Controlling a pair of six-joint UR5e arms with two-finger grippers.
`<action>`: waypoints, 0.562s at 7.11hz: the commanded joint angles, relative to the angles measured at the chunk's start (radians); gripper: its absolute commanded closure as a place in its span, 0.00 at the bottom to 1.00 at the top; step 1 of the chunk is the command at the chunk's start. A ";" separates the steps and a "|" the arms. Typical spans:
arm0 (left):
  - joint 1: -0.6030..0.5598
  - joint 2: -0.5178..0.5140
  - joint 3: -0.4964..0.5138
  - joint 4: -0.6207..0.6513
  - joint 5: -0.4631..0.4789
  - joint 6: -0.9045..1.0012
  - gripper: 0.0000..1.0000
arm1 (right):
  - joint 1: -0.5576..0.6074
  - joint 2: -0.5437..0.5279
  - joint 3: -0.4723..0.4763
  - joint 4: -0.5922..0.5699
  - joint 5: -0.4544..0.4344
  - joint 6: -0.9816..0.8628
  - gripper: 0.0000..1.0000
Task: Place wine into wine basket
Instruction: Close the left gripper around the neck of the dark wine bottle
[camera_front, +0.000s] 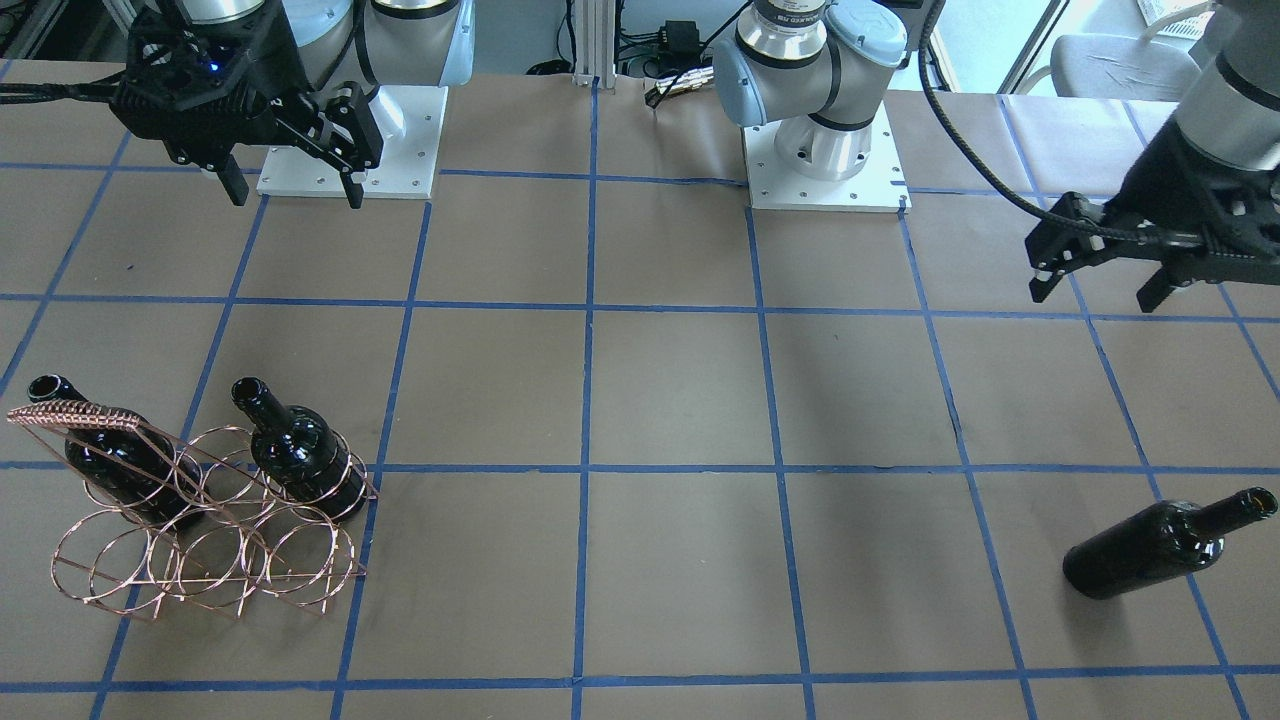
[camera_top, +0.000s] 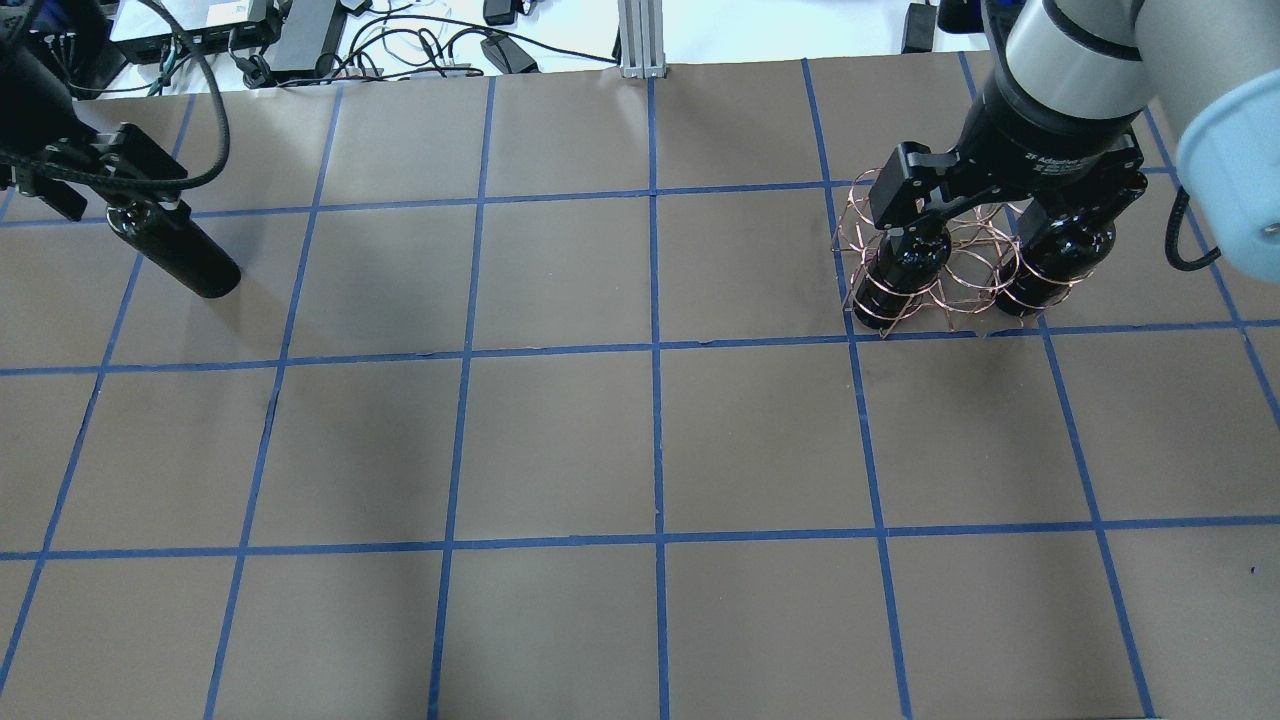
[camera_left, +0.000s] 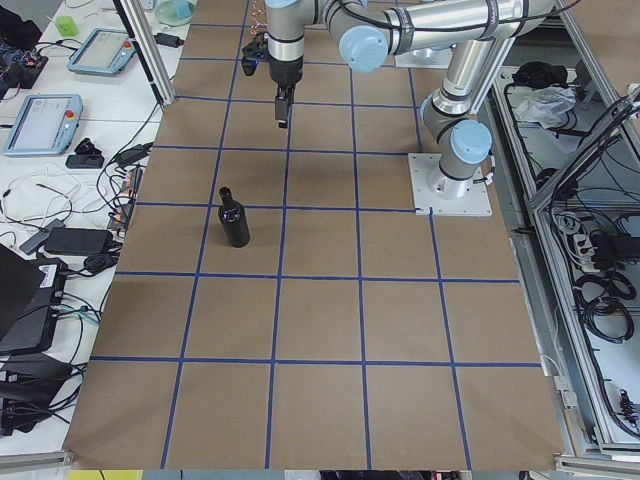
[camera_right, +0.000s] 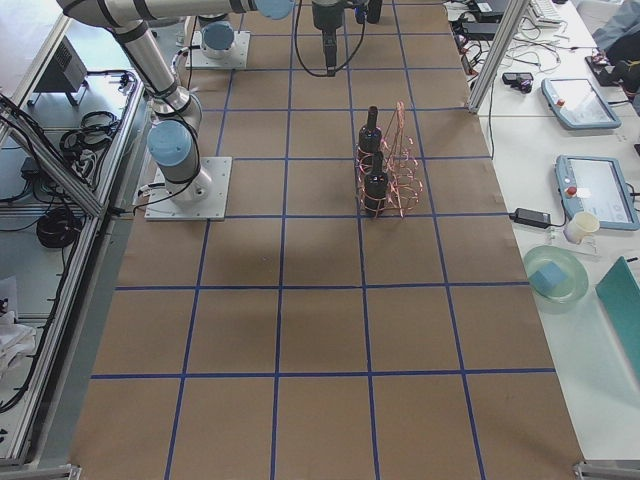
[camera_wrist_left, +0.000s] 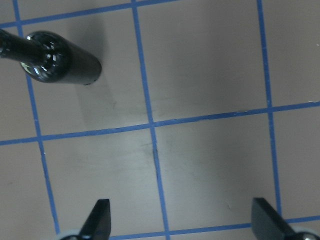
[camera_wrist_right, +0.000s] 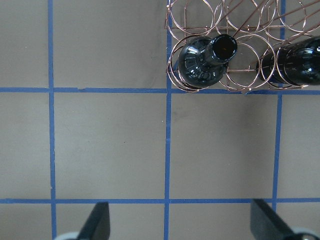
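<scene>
The wine (camera_front: 1150, 550), a glossy near-black glass bottle with a long neck and a round open mouth, stands upright on the worktop (camera_front: 680, 400), which is matte brown paper crossed by blue tape lines (camera_front: 588, 400), at the robot's left end. It is well apart from the wine basket (camera_front: 210, 560), a copper thin-wire rack of round loops with a woven handle (camera_front: 75, 413). Two matching bottles (camera_front: 300, 455) sit in the end rings of the row nearer the robot. The left gripper (camera_front: 1095, 292) hangs near the wine without touching it, its black fingers spread wide. The right gripper (camera_front: 295, 197) also hangs with its fingers wide and nothing between them.
</scene>
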 joint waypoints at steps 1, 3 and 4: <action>0.087 -0.110 0.104 0.022 0.000 0.079 0.00 | 0.001 0.000 0.004 0.000 0.001 -0.001 0.00; 0.152 -0.202 0.137 0.094 -0.014 0.135 0.00 | 0.001 0.000 0.006 0.000 0.001 -0.001 0.00; 0.157 -0.242 0.149 0.154 -0.017 0.134 0.00 | 0.001 0.000 0.006 0.000 0.001 -0.001 0.00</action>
